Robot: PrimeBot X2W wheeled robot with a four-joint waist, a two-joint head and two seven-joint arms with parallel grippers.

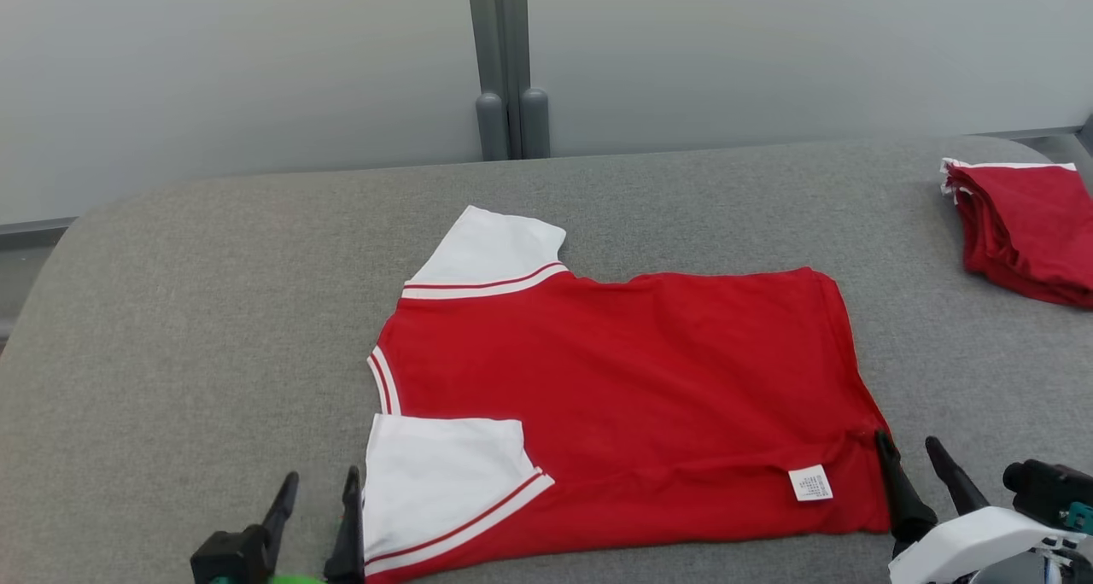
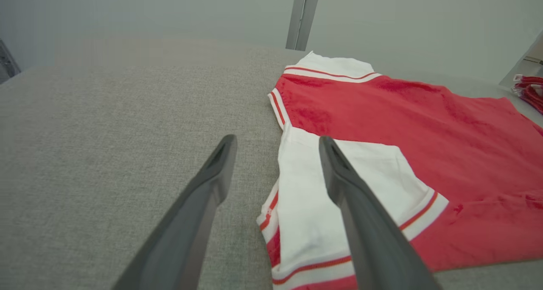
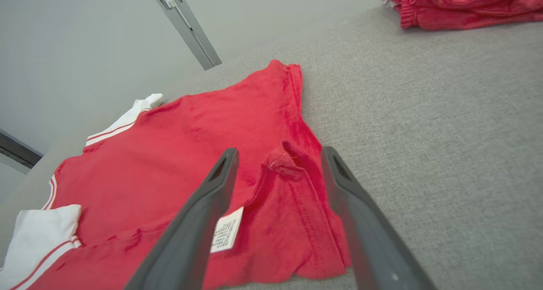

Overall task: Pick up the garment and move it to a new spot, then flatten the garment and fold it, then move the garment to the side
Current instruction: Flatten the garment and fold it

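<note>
A red cotton T-shirt with white sleeves [image 1: 615, 396] lies flat mid-frame on the grey fabric counter [image 1: 171, 311]. Left jaws, lower left, stand apart beside a sleeve; right jaws, lower right, stand apart astride its hem corner.

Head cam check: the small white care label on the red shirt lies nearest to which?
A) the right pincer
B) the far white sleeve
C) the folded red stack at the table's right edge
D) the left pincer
A: the care label sits at the near hem corner of the red shirt, just beside the right pincer, whose jaws stand open.
</note>
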